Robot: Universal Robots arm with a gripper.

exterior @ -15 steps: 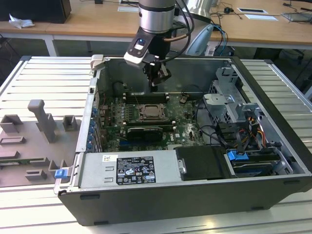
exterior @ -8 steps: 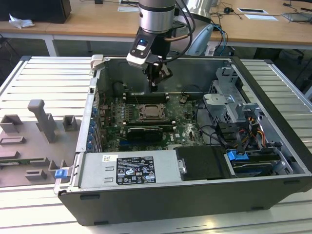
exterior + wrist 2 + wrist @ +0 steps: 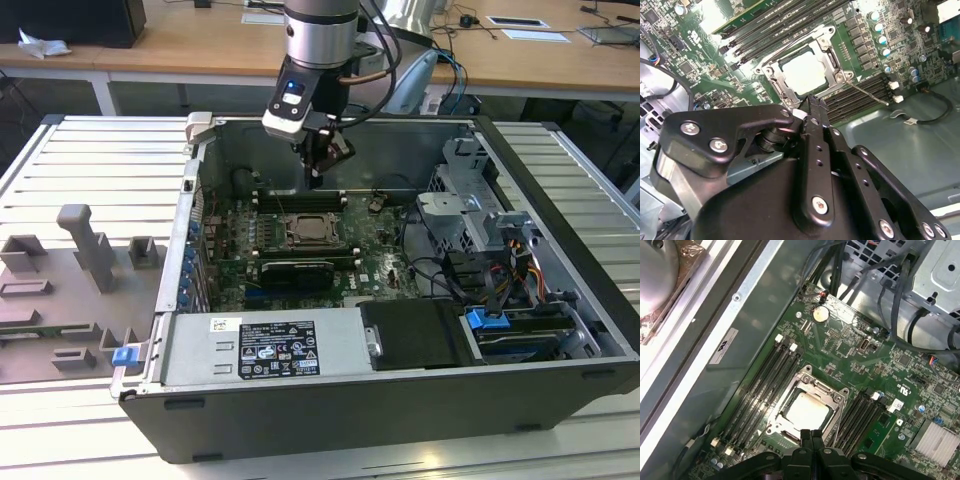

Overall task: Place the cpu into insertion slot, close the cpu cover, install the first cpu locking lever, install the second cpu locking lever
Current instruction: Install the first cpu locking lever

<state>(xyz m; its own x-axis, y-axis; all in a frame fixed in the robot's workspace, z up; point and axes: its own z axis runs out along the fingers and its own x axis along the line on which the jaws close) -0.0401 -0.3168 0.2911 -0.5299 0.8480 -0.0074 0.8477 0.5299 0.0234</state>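
Observation:
The cpu (image 3: 802, 72) (image 3: 807, 410), a pale square chip, lies flat in the insertion slot (image 3: 312, 232) on the green motherboard. The silvery cpu cover (image 3: 826, 39) (image 3: 822, 385) is folded down around it, and the chip shows through its window. One thin locking lever (image 3: 867, 94) sticks out from a socket corner, slanting across the memory slots. My gripper (image 3: 314, 180) (image 3: 812, 104) (image 3: 811, 433) hangs a short way above the socket's edge, nearer the case's back wall. It is shut, its fingers pressed together with nothing between them.
Black memory slots (image 3: 765, 375) flank the socket. A memory module lies in front of it. The case wall (image 3: 400, 150) stands close behind my gripper. A drive cage and cables (image 3: 480, 230) fill the exterior view's right, a power supply (image 3: 265, 350) the front, and grey fixtures (image 3: 85, 250) sit outside.

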